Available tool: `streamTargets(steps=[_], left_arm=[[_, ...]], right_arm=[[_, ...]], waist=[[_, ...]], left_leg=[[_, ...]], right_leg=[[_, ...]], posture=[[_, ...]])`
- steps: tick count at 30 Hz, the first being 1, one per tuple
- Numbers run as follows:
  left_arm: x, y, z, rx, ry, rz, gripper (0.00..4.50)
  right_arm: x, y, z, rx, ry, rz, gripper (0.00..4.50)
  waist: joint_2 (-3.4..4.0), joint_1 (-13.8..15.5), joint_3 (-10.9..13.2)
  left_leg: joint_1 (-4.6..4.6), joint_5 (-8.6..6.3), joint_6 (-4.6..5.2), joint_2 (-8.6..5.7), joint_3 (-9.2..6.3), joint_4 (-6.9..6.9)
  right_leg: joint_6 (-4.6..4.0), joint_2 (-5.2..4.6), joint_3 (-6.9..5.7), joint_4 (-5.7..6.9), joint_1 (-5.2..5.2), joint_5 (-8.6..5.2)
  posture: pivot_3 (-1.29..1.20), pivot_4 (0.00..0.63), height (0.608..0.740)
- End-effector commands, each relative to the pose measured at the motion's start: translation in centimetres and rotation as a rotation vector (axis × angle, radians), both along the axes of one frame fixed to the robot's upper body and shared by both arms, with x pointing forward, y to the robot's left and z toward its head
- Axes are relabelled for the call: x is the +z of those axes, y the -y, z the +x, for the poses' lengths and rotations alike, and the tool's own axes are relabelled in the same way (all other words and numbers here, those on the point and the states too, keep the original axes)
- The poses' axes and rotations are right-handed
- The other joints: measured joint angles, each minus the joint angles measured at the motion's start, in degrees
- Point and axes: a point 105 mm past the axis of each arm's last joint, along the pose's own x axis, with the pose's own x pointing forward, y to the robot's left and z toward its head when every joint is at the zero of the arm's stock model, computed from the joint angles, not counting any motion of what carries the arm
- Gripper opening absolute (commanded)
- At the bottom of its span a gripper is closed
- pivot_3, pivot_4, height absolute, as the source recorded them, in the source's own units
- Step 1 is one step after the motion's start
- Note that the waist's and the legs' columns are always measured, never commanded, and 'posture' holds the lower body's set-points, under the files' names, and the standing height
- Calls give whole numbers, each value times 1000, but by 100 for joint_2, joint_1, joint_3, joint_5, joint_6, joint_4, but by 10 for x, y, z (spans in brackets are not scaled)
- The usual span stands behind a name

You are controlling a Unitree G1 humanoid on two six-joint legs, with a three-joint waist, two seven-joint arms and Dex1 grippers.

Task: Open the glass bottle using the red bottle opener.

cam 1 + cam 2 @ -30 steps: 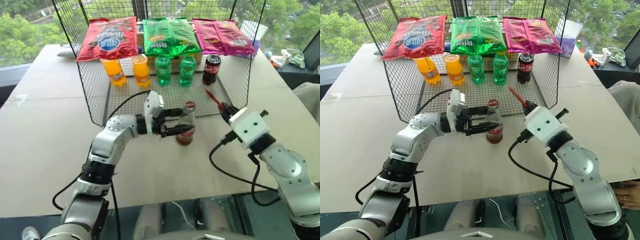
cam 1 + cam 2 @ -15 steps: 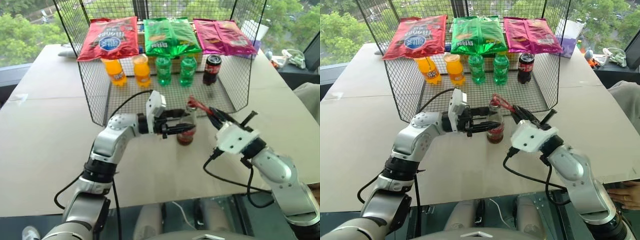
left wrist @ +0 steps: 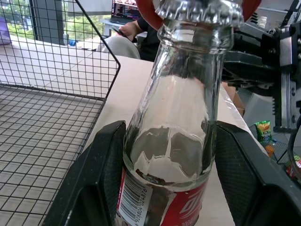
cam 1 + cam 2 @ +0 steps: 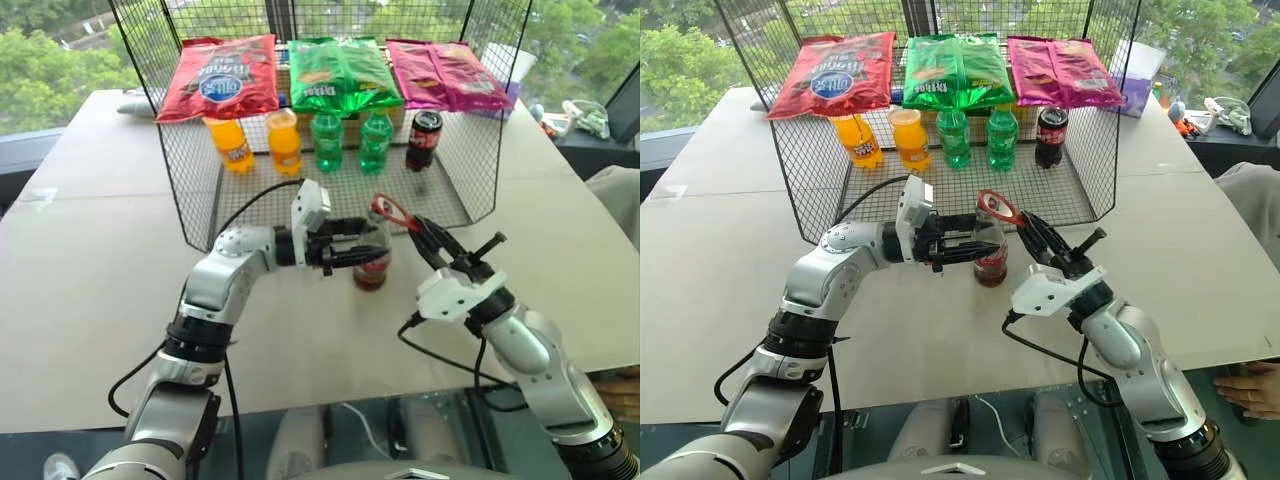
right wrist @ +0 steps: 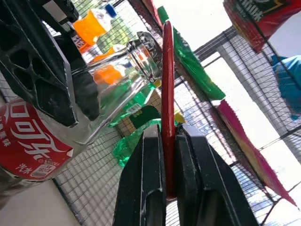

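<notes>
Glass bottle [image 4: 372, 256] stands upright on the table [image 4: 90, 270], just in front of the wire basket [image 4: 200, 190], the left gripper [image 4: 362, 256] clamped around its body from the left. Its metal cap [image 3: 200, 10] is on — the red bottle opener [image 4: 998, 209], pinched by its handle in the closed right gripper [image 4: 1040, 240], has its ring head right at the cap. Seating the ring and prying up remain, I judge — nothing is opened yet.

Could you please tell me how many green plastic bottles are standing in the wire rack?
2: one green bottle and a second green bottle stand side by side, between the orange bottles and the cola can.
</notes>
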Motion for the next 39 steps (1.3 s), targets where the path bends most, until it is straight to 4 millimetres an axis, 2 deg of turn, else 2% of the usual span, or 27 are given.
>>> streamTargets(steps=[1, 7, 18, 31, 39], left_arm=[[23, 4, -1, -16, 68, -37, 2518], [24, 4, 1, -19, 64, -25, 2518], [27, -1, -8, -53, 67, -7, 2518], [16, 2, -5, -69, 70, 38, 2518], [11, 1, -3, -67, 77, 40, 2518]], right_arm=[[-20, -14, -5, 28, -15, -34, 0], [-34, -21, -1, -16, -4, -38, 0], [-42, -22, 10, -111, 82, -109, 0], [-17, 25, 8, -166, 76, -343, 0], [-4, 30, 9, -140, 66, -418, 0]], waist=[[1, -5, -1], [2, -4, -1], [3, -22, -3], [4, -21, -4], [3, -13, -4]], left_leg=[[1, 0, 0, 0, 1, 0], [1, 0, 0, 0, 1, 4], [3, 0, 0, 1, 1, 9], [2, 0, 0, 1, 0, 11], [3, 0, 1, 1, 1, 11]], right_leg=[[0, 0, 1, 1, 0, 0], [0, 0, 1, 3, 1, 0], [-1, 0, 2, 7, 2, 0], [-1, 1, 2, 8, 2, 0], [0, 1, 2, 8, 4, 0]], posture=[[0, 150, 740], [0, 150, 740], [0, 150, 740], [0, 150, 740], [0, 150, 740]])
